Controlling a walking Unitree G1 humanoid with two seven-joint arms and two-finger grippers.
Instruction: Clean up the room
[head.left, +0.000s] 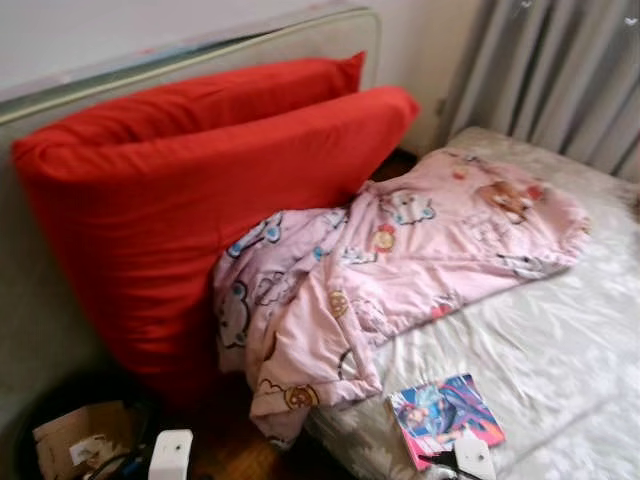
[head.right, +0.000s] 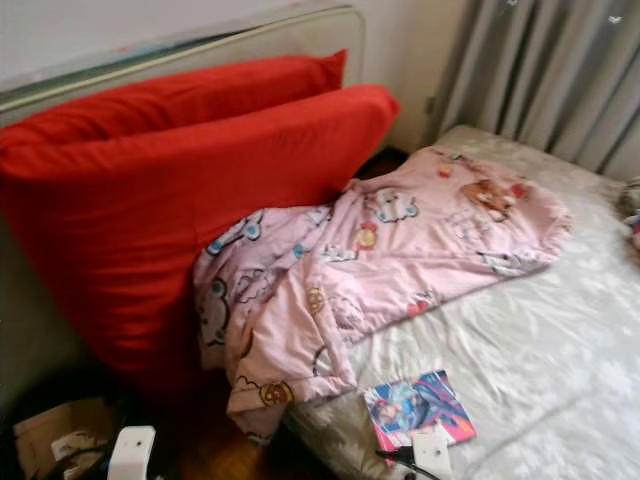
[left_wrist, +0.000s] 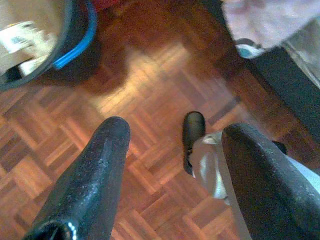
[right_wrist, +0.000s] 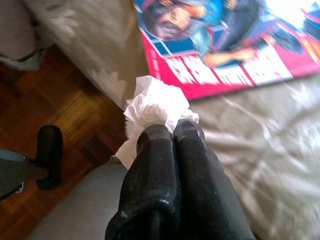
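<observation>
My right gripper (right_wrist: 172, 131) is shut on a crumpled white tissue (right_wrist: 156, 102), held over the bed's near edge beside a colourful comic magazine (right_wrist: 225, 45). The head view shows that magazine (head.left: 446, 415) lying on the pale bedsheet (head.left: 560, 340), with my right wrist (head.left: 473, 458) just below it. A pink cartoon-print blanket (head.left: 400, 260) lies rumpled across the bed and spills over its edge. My left gripper (left_wrist: 177, 130) hangs open over the parquet floor (left_wrist: 150, 75), with nothing between its fingers.
Two big red cushions (head.left: 190, 190) lean against an upright mattress (head.left: 200, 50) on the left. A dark bin with a blue rim (left_wrist: 75, 45) holding cardboard (head.left: 80, 435) stands on the floor at the lower left. Grey curtains (head.left: 560, 70) hang at the back right.
</observation>
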